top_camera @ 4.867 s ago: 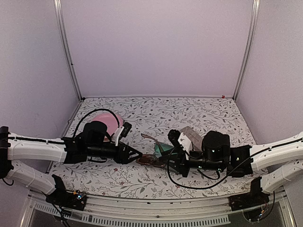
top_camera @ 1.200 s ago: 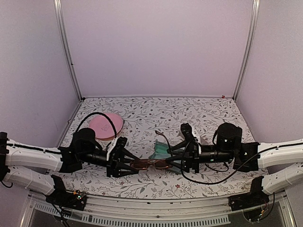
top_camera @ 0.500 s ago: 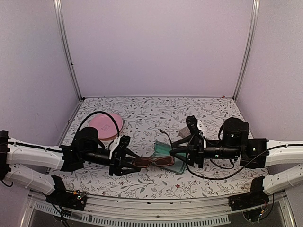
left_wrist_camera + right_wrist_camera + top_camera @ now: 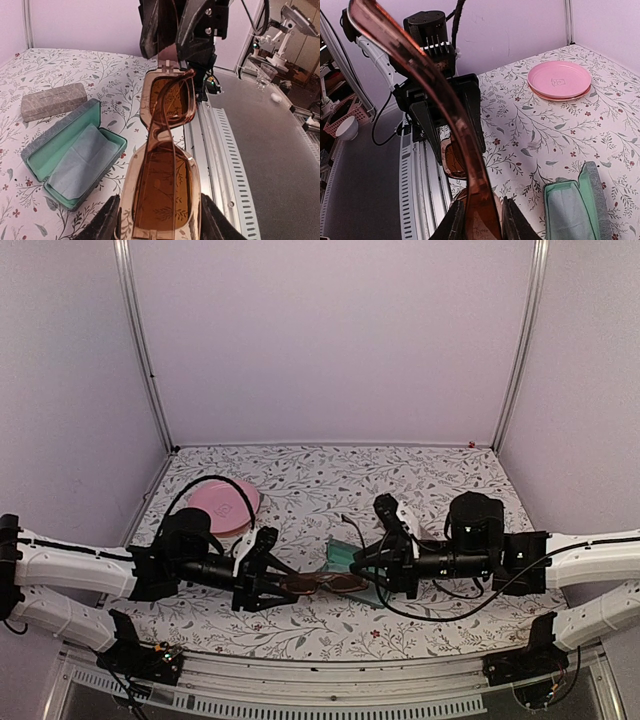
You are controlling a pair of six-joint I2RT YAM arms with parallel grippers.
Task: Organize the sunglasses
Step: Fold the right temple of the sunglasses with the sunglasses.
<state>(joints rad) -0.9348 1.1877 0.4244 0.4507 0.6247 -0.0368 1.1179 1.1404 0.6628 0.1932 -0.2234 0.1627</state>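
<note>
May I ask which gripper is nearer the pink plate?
Left. The left gripper is right of the pink plate, nearer the bases; the right gripper lies farther right, past the sunglasses.

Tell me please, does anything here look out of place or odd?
Only the pink plate on the table's left side: it has nothing to do with eyewear. The sunglasses hang in the air between the left gripper and the right gripper, near the open case, which holds only a cloth.
</note>
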